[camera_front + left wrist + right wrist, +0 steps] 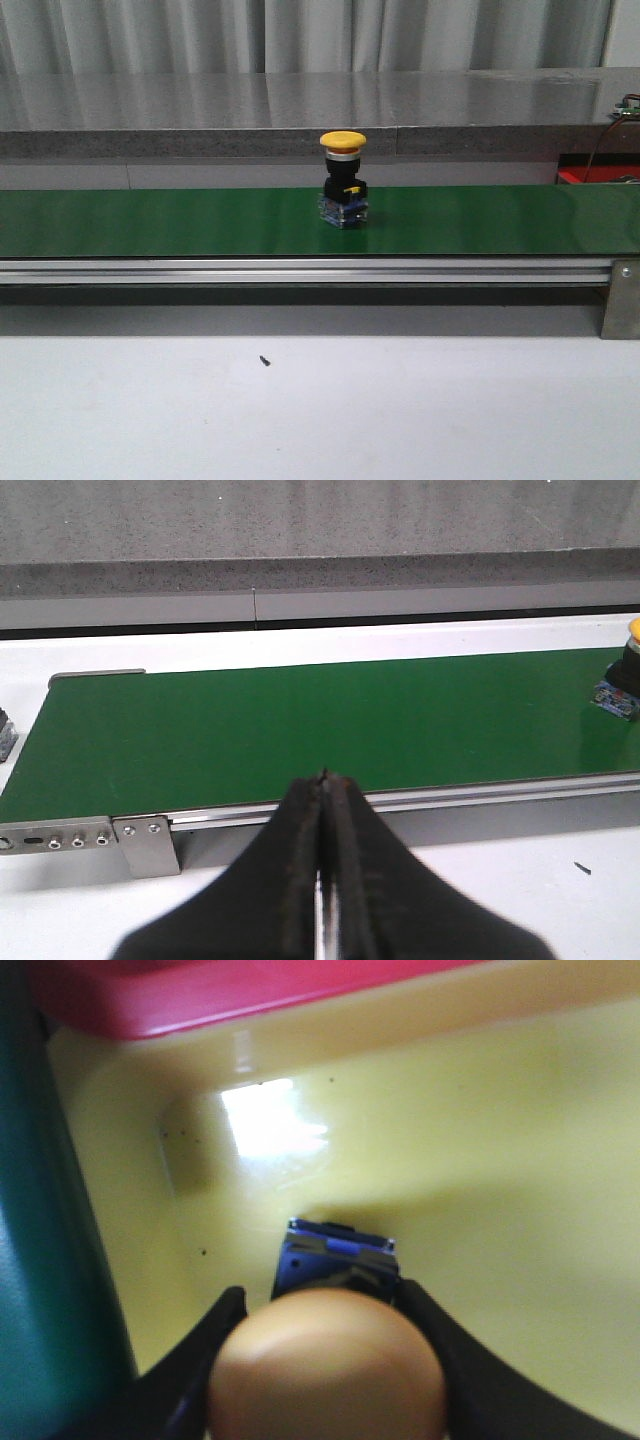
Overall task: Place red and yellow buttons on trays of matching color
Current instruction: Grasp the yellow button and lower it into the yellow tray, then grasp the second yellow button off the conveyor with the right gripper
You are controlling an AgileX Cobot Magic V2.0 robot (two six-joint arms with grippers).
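The conveyor belt [180, 222] is smooth, slightly glossy green, edged by a brushed metal rail [300, 271]. The yellow tray [500, 1160] looks like glossy plastic, reflecting light.

You will find no readable text, label, brand, number or sign in any of the three views. The small blue base of the yellow mushroom-head push button [343, 181] on the green conveyor belt [160, 222] bears marks too small to read.
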